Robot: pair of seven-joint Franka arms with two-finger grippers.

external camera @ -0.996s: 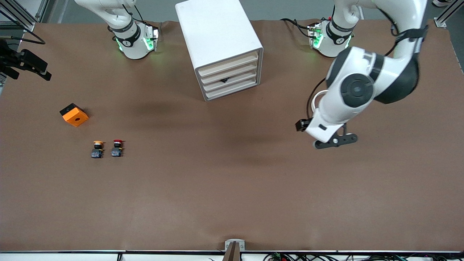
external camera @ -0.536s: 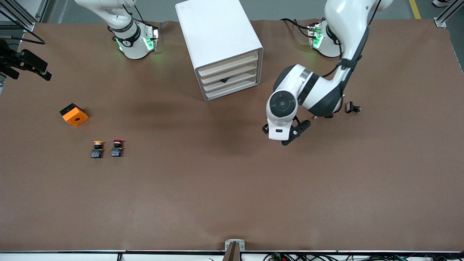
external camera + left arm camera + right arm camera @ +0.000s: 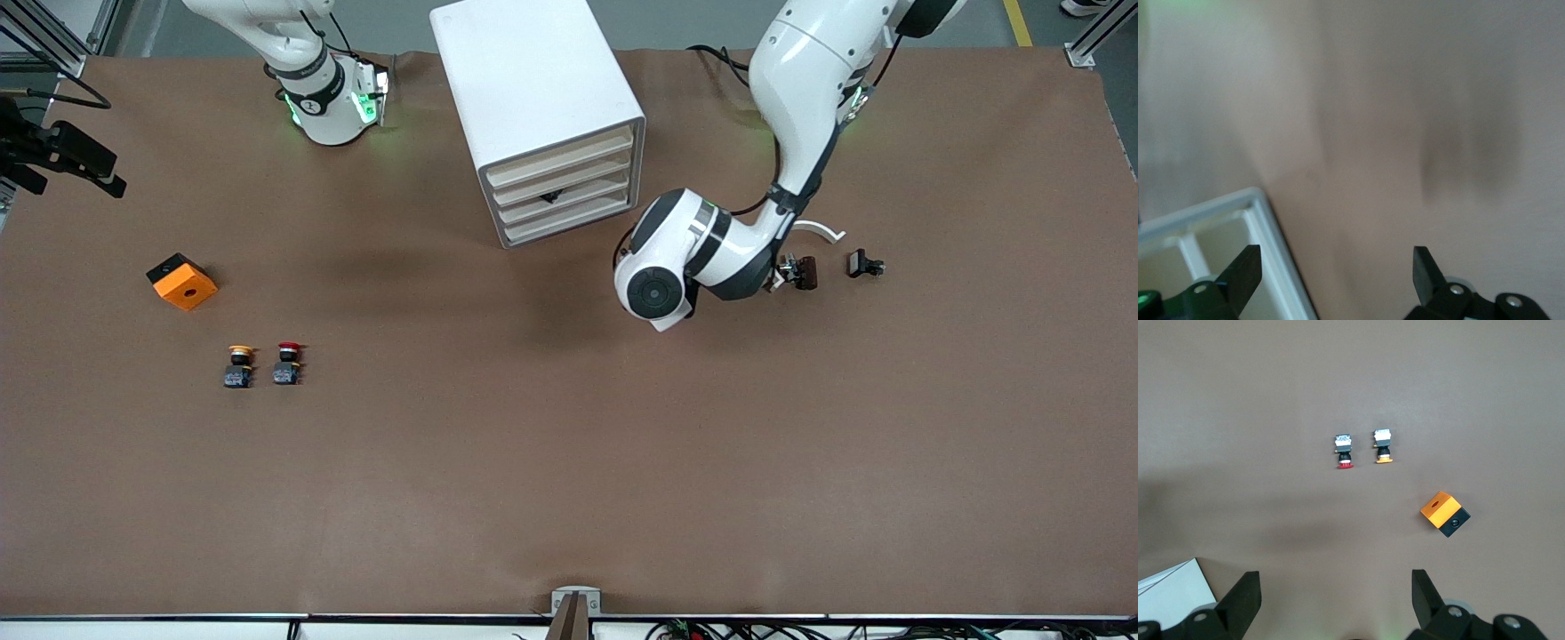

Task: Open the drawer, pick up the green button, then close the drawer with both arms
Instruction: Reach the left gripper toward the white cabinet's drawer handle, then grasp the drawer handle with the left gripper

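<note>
The white four-drawer cabinet (image 3: 542,107) stands at the table's middle, near the arms' bases. Its drawer (image 3: 569,197), third from the top, is shut, with a small dark spot on its beige front. The button is hidden. My left arm's wrist (image 3: 658,289) hangs low over the table in front of the cabinet, and covers its gripper in the front view. In the left wrist view my left gripper (image 3: 1335,257) is open and empty, with the cabinet's white edge (image 3: 1265,227) by one finger. My right gripper (image 3: 1335,577) is open and empty, high over the table.
A red-capped button (image 3: 288,363) and a yellow-capped one (image 3: 238,365) stand side by side toward the right arm's end. An orange and black box (image 3: 182,281) lies farther from the front camera than they do. Two small dark parts (image 3: 800,269) (image 3: 864,264) lie toward the left arm's end.
My left arm has swung from the left arm's end of the table toward the cabinet's front and gone lower. Its gripper stayed open. The right arm has not moved.
</note>
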